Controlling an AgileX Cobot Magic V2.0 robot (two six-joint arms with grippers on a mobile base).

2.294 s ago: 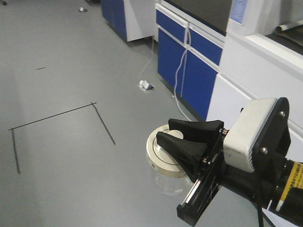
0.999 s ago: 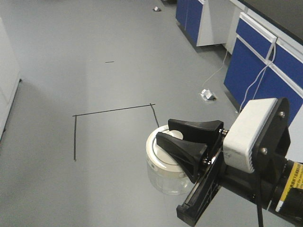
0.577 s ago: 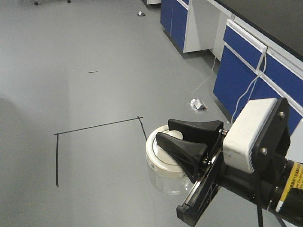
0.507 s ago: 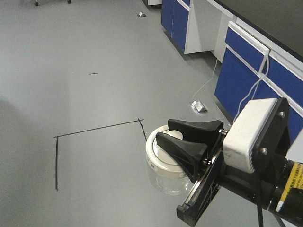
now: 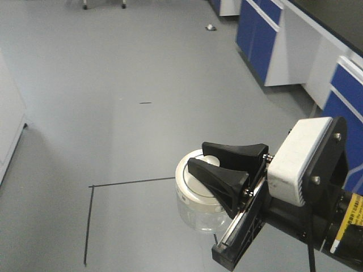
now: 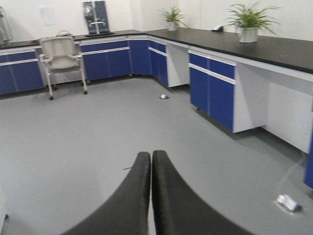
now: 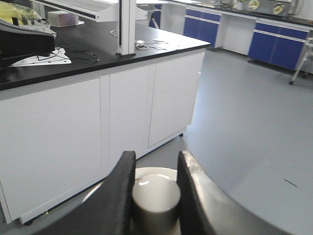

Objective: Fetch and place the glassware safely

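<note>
Right gripper: your fingers are pinching the round knob on top of the glass jar, one finger on each side, both touching it. The off-white lid is seated on the jar and the clear body sits upright below it. The jar is over the grey floor, not on any worktop. Its base is held clear of the floor. In the front view, a black tape line runs up to the jar's left side.

Left gripper: your fingers are pressed together, pointing across the floor toward the blue cabinets and a chair.

Right wrist view: white cabinets under a black worktop stand close ahead of the jar.
</note>
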